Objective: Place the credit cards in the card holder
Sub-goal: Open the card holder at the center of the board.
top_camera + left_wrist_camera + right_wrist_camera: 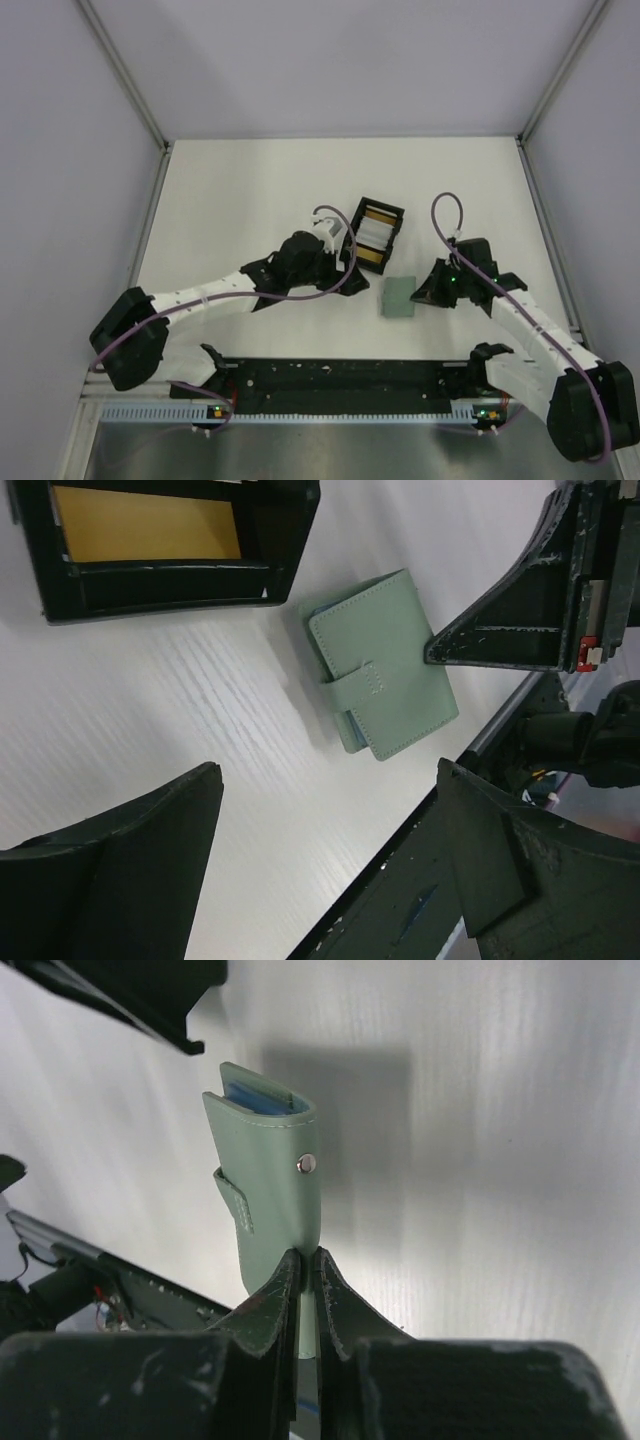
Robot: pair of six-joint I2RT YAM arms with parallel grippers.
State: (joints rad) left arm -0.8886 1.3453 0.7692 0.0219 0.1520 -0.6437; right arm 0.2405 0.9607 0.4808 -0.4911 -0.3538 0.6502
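The sage-green card holder [398,296] is held closed above the white table, its strap across the cover in the left wrist view [385,665]. My right gripper [428,290] is shut on the holder's near edge [270,1180]; a snap stud and the blue inside show above the fingertips [285,1285]. The right gripper also shows in the left wrist view [520,630]. Credit cards stand in a black open box [375,235]: white ones [373,232] and yellow-orange ones [145,525]. My left gripper [330,810] is open and empty, hovering between box and holder [347,255].
The black arm-mount rail [340,375] runs along the table's near edge, close below the holder. Grey walls enclose the table on the left, right and back. The box's black wall [160,585] is just beyond my left fingers.
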